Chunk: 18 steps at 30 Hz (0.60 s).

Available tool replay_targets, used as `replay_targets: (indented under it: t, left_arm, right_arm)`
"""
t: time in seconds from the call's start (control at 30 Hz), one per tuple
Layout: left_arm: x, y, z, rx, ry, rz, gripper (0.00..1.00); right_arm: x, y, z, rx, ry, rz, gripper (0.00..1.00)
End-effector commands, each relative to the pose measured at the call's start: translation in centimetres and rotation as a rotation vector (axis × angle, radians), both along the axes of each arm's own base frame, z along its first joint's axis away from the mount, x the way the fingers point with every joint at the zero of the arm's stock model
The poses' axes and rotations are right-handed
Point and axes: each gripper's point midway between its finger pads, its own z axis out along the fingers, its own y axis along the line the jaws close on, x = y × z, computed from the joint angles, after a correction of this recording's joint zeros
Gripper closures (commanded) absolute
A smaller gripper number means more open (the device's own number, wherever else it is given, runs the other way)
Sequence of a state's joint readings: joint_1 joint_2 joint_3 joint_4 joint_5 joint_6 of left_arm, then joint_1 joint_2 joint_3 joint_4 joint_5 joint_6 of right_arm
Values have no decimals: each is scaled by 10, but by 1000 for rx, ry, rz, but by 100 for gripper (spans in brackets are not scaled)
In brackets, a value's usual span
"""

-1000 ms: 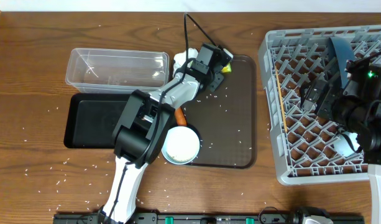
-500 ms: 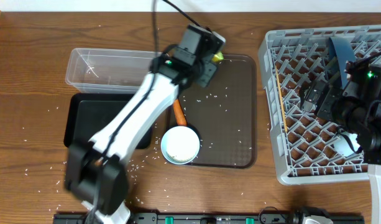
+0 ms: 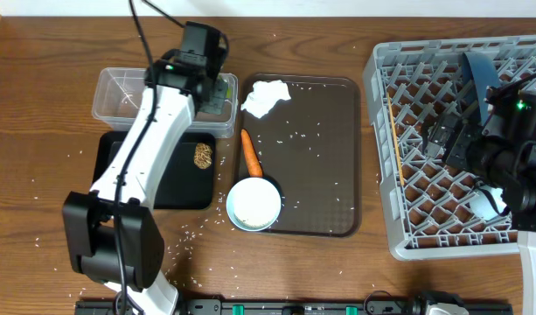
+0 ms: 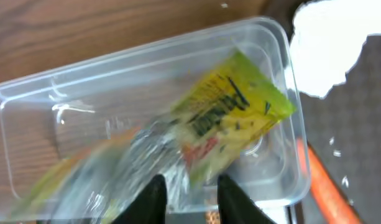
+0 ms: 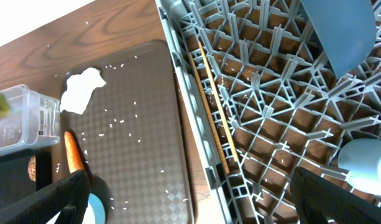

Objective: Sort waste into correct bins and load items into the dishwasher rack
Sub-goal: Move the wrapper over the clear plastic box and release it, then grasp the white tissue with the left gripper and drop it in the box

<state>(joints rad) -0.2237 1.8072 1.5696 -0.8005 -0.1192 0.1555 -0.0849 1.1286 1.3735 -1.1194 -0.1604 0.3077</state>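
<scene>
Left gripper (image 4: 193, 193) has swung from brown tray (image 3: 337, 175) to clear tub (image 4: 84, 93). Its jaws are partly parted, with the yellow-green wrapper (image 4: 240, 112) at the fingertips; contact unclear. Right gripper (image 5: 190, 196) gapes wide, empty.

- The overhead camera looks straight down on the desk (image 3: 40, 105) from well up. It takes in most of the desk, from the tub (image 3: 119, 96) at the left to the rack (image 3: 379, 131) running off the right edge.
- The left wrist camera hangs close over the tub, facing down. The tub fills most of its view, partly blurred.
- The right wrist camera sits over the rack's left side, farther off, and is tilted out toward the brown tray (image 5: 146, 124).
- All three views share the tissue (image 3: 266, 96), the carrot (image 3: 250, 153) and the tub's right end.
</scene>
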Motion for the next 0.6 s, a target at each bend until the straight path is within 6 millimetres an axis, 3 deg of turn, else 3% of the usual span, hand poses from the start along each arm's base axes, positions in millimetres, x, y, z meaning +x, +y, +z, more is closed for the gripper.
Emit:
replay_targets:
  t: [0.0,0.1,0.27,0.43,0.57]
  left_arm:
    - [-5,-20,-3,-85,27,-44,48]
    - [1,-40,1,-153,-7,-91,36]
    - [9,-94,7,-283,-55,-261,35]
    - [19,-133,-31,-228,-52,-422,34]
    - [37,-149,-77,-169,-55,-449,33]
  right_arm:
    - [0,-5,3,0,-7,-27,1]
    - [0,-5,3,0,-8,-27,1]
    - [0,-5,3,0,-7,-27,1]
    - [0,-5,3,1,-7,-27,1]
    - [0,-5,3,1,-7,-27,1]
